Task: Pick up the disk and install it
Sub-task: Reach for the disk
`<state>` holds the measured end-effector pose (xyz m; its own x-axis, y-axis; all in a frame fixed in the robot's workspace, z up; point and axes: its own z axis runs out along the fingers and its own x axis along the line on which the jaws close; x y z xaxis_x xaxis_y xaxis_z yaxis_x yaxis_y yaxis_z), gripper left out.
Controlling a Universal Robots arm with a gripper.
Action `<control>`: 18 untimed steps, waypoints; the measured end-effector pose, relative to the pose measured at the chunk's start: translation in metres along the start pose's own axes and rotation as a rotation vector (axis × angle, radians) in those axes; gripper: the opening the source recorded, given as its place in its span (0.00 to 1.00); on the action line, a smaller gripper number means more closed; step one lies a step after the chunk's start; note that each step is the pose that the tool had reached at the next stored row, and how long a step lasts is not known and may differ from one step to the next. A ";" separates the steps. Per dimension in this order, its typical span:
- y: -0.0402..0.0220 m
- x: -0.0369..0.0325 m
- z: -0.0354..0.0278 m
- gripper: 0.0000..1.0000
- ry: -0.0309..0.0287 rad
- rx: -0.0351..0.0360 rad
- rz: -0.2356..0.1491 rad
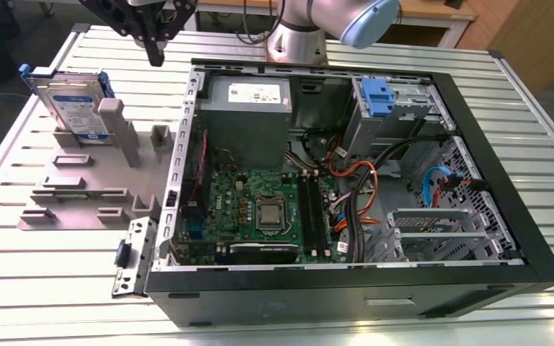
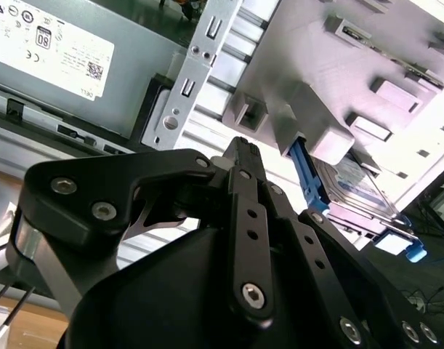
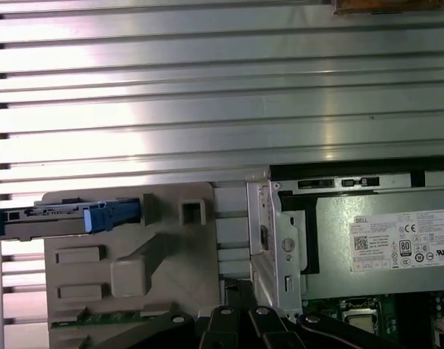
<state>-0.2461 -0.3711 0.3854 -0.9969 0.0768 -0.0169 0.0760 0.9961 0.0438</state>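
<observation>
Tool [image 1: 154, 58] (closed, empty) nr disk [image 1: 73, 108], upright in grey holder [image 1: 84, 184].

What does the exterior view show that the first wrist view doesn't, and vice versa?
Exterior view: orange cables, the white-and-blue label on the flat silver disk. First wrist view: that disk edge-on, label hidden. Both: the grey slotted fixture holding it on edge, the grey metal power-supply box, the black end effector, away from the disk.
</observation>
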 end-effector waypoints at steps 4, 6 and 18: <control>0.0014 0.0056 0.0001 0.11 0.0001 0.0000 0.000; 0.0024 0.0084 0.0003 0.11 0.0001 0.0000 0.000; 0.0051 0.0181 0.0010 0.11 0.0015 0.0001 0.000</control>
<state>-0.2638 -0.3645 0.3843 -0.9969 0.0768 -0.0154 0.0761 0.9961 0.0437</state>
